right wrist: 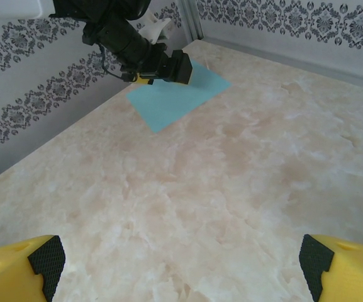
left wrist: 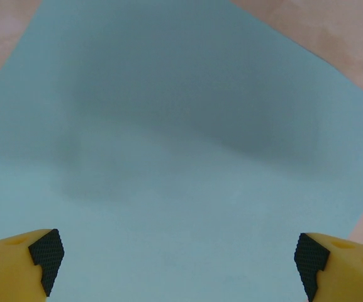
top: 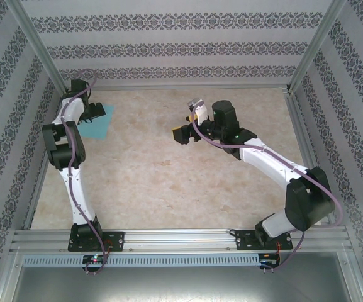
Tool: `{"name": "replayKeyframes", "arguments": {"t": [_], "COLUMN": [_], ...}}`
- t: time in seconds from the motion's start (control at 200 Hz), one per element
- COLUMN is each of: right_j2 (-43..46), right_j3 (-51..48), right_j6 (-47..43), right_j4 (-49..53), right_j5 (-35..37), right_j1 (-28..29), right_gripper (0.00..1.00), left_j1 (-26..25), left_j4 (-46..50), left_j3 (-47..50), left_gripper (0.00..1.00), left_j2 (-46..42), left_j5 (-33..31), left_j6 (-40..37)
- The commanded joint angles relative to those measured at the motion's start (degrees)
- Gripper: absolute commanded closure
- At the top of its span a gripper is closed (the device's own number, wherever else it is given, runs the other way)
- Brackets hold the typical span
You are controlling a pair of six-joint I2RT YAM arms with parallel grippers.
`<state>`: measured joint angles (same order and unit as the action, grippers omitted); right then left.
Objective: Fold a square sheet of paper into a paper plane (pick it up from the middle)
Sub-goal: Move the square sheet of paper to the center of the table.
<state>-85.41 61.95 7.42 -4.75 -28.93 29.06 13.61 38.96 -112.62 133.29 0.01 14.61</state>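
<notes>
Square sheet of paper point(top: 100, 129) is seen lying flat on the table point(top: 168, 189), in the far left corner, close to the patterned walls point(top: 168, 50). It is light blue-green, and no fold is seen in it.

The left gripper point(left wrist: 178, 258) is held right over the sheet and is pointed down at it. Its two yellow fingers point(left wrist: 8, 270) with black pads point(left wrist: 46, 251) are spread wide apart, and nothing is held between them. A soft dark shadow is cast on the paper, and bits of table are seen past its edges. Whether the fingertips touch the paper cannot be told.

The right gripper point(right wrist: 181, 258) is held over the bare middle of the table, well apart from the sheet, and is turned toward the left arm point(top: 74, 170). Its fingers are spread wide too, and nothing is held in them. In the right wrist view, the sheet is seen far off by the wall, and part of it is hidden under the left gripper.
</notes>
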Motion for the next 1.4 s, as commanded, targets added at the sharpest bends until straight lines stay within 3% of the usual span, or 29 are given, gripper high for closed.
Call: {"name": "replayKeyframes", "arguments": {"t": [0.0,0.19,0.38,0.56,1.004,1.399], "right_j2": [-0.41,-0.81,-0.45,-0.2,0.32,3.19], "right_j3": [1.94,2.55,3.27,3.03,2.09,-2.12], "right_j6": [0.65,0.46,-0.18,-0.22,-0.9,0.09], "right_j4": [1.03,2.88,4.25,4.44,4.49,2.36], "right_j5": [2.0,2.83,3.93,4.67,4.58,3.71], "right_j1": [0.77,1.01,1.09,1.09,0.31,-3.04], "right_gripper": [0.02,0.02,0.02,0.02,0.02,0.02], "left_j1": [0.63,0.65,0.63,0.39,-3.21,-10.65], "left_j4": [5.55,8.61,10.93,12.64,11.32,11.03], "left_j3": [-3.12,-5.55,-5.66,-4.71,6.27,14.21], "left_gripper": [0.03,0.03,0.02,0.0,0.0,0.0], "left_j2": [2.6,5.55,7.02,7.0,-0.22,-7.28], "left_j5": [0.64,3.59,1.47,4.91,4.29,5.3], "left_j6": [-0.08,-1.07,-2.74,-2.46,-2.11,-0.94]}}
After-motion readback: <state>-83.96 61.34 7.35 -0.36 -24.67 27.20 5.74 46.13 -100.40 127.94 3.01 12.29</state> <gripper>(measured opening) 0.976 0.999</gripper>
